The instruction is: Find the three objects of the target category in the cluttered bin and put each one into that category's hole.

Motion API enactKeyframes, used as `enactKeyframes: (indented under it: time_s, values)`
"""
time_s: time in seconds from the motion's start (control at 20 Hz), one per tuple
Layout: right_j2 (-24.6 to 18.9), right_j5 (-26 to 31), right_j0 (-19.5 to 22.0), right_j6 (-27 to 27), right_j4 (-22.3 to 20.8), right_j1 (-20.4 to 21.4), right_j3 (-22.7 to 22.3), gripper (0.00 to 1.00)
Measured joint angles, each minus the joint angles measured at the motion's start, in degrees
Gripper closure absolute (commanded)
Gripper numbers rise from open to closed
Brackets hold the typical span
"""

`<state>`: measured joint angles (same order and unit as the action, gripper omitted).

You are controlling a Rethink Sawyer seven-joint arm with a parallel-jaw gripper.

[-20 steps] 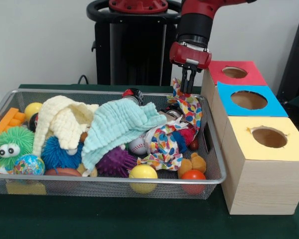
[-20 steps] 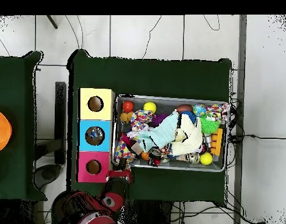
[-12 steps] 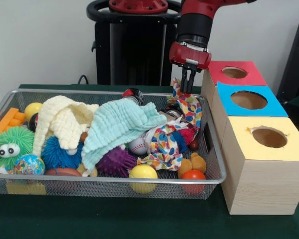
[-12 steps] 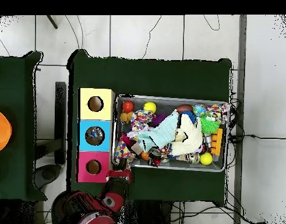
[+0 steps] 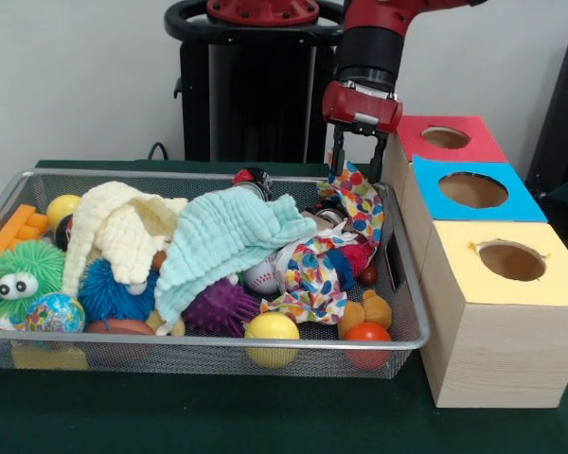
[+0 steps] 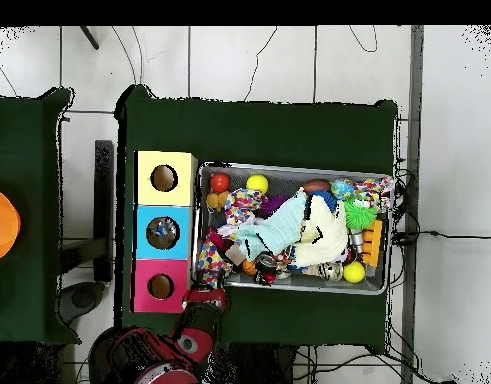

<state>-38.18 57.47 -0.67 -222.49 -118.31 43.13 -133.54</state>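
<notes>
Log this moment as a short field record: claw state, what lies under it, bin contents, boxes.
claw: open, fingers spread, holding nothing
under claw: spotted multicolour cloth draped at the bin's far corner beside the boxes
bin: wire mesh basket, full of toys
cloths on top: pale green cloth, cream cloth
front row: yellow ball, red ball
boxes: red-top box, blue-top box, yellow-top box, one hole each
</notes>
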Motion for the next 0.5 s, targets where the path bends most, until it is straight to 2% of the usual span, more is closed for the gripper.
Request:
enactKeyframes:
  time_s: [0.5]
  values:
    - [0.3,0.0,1.0,0.0,-2.6,0.0,0.0,0.00]
